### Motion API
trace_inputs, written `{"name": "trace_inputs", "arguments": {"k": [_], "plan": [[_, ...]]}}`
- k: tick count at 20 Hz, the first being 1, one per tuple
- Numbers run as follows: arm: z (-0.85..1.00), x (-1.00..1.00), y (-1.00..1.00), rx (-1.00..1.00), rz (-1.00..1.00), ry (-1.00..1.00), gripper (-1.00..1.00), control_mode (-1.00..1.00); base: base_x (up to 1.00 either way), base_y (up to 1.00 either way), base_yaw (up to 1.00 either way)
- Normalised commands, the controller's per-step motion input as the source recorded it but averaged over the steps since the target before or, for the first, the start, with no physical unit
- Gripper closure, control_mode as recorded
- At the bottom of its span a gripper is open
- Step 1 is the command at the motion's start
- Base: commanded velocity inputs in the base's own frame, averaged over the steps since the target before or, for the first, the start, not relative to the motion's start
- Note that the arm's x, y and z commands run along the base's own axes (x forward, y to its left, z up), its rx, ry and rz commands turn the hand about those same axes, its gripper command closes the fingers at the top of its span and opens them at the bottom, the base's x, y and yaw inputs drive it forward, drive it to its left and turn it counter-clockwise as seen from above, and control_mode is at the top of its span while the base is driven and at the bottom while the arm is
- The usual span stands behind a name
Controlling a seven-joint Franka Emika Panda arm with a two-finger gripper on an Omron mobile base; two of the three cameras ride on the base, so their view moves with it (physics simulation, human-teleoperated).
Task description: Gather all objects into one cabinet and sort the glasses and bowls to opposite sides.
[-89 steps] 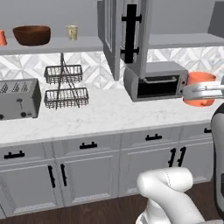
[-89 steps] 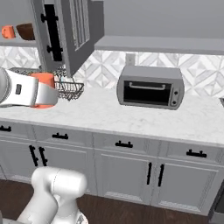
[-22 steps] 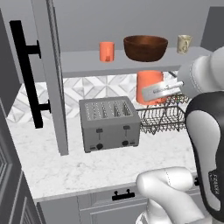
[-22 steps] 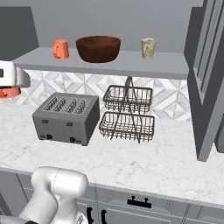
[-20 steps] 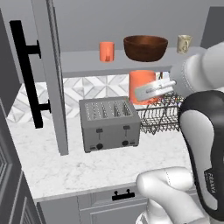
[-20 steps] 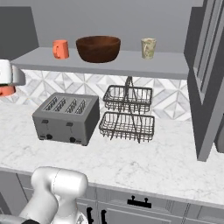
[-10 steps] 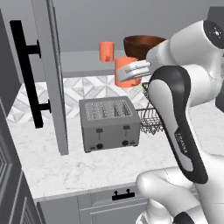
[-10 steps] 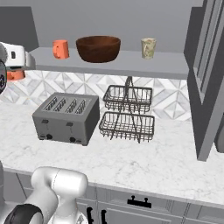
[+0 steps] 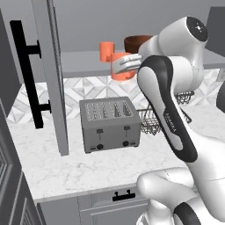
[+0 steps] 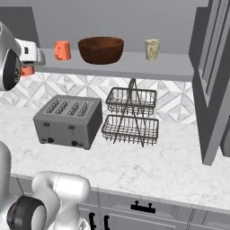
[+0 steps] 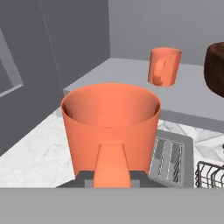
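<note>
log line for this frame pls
gripper: shut on orange mug | mug: upright, just below shelf edge | on shelf: orange mug, bowl, cream mug

the arm covers most of the wooden bowl (image 9: 134, 43) in the left base view. the hand view's right edge cuts the bowl and the wire rack (image 11: 210, 174). the held orange mug (image 11: 111, 127) hides the fingertips.

Two base cameras and one hand camera, all facing the grey cabinet shelf (image 10: 134, 65).
Left and right base views look forward from behind the arm, sharing the grey slotted toaster (image 9: 110, 123) (image 10: 68, 114); hand view sits close over it (image 11: 171, 154).
</note>
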Motion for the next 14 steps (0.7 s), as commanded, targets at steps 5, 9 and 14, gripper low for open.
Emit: {"name": "trace_inputs", "arguments": {"k": [5, 9, 14], "plan": [[0.0, 0.34, 0.15, 0.0, 0.0, 0.03, 1.0, -1.0, 0.0, 0.0, 0.0], [0.0, 0.37, 0.19, 0.0, 0.0, 0.01, 1.0, -1.0, 0.0, 0.0, 0.0], [0.0, 0.17, 0.11, 0.0, 0.0, -0.09, 1.0, -1.0, 0.0, 0.0, 0.0]]}}
